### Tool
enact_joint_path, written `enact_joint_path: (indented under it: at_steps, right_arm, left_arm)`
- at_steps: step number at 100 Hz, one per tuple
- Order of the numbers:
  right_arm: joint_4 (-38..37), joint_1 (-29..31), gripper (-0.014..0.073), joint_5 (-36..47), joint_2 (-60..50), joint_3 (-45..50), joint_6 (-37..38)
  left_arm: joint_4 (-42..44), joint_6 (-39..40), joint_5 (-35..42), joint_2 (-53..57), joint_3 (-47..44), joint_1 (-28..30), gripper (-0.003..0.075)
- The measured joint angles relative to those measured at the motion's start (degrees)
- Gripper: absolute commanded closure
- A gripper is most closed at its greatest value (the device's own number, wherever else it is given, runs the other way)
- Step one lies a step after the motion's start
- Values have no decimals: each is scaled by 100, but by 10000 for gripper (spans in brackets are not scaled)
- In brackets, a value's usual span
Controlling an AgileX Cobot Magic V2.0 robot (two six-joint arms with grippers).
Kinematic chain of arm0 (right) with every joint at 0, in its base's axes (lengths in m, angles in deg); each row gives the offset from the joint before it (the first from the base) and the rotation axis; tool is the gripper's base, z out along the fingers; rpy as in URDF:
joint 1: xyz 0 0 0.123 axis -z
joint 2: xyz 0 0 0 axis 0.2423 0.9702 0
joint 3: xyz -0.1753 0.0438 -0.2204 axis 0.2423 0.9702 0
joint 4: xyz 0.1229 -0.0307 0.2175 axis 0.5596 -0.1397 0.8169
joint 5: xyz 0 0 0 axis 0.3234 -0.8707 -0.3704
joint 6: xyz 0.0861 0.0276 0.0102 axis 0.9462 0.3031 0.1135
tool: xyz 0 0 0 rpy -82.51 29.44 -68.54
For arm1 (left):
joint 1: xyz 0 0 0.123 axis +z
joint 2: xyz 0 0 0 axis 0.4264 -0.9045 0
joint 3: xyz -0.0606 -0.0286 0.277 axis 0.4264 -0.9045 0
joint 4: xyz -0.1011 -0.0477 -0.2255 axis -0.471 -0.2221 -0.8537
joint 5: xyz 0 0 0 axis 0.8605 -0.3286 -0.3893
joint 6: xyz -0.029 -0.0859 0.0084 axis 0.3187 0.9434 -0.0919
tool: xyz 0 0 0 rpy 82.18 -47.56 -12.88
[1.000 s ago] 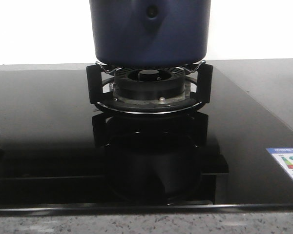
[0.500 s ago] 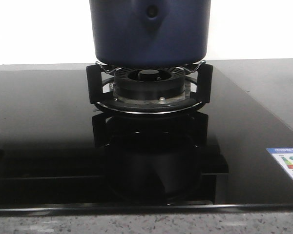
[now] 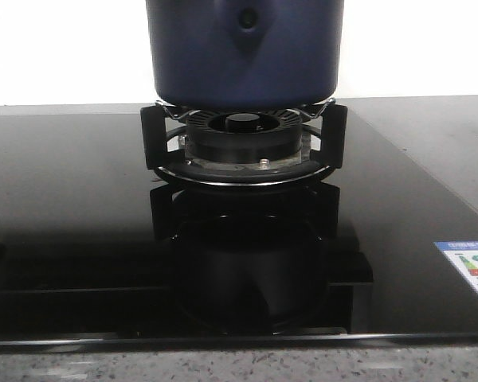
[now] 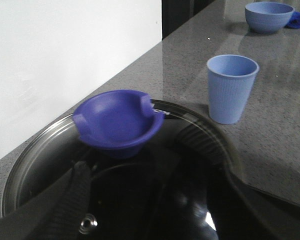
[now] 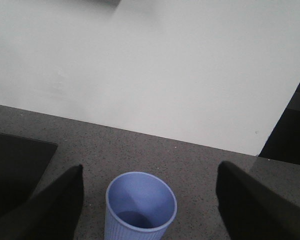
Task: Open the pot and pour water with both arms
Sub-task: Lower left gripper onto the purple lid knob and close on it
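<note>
Water cannot be made out in the pot (image 3: pixel 244 52), which sits lidded on the burner (image 3: pixel 240 137); a glass lid (image 4: pixel 125 165) with a blue knob (image 4: pixel 117 120) covers it, while the one ribbed blue cup (image 5: pixel 140 206) looks empty and one blue bowl (image 4: pixel 268 16) stands far off on the counter (image 4: pixel 285 125). Left jaws straddle the lid with the knob just ahead of them, released and touching nothing. Right jaws stand spread wide with the cup between them, untouched, well apart from the pot.
</note>
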Motion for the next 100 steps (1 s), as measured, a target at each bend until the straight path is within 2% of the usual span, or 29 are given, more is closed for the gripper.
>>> enact_joint_path:
  at_steps: [13, 34, 74, 100]
  right_arm:
    - [0, 0, 94, 0, -46, 0, 82]
    - [0, 0, 104, 187, -261, 71, 474]
    - [51, 0, 104, 394, -643, 442, 593]
    - [51, 0, 104, 438, -723, 442, 593]
  left_arm:
    - [-474, -532, -112, -253, 0, 0, 253]
    - [-892, -931, -219, -566, 69, 0, 253]
    - [-1012, -1139, -267, -1062, 635, 35, 234]
    - [-1060, -1141, -8, -1245, 829, 35, 223]
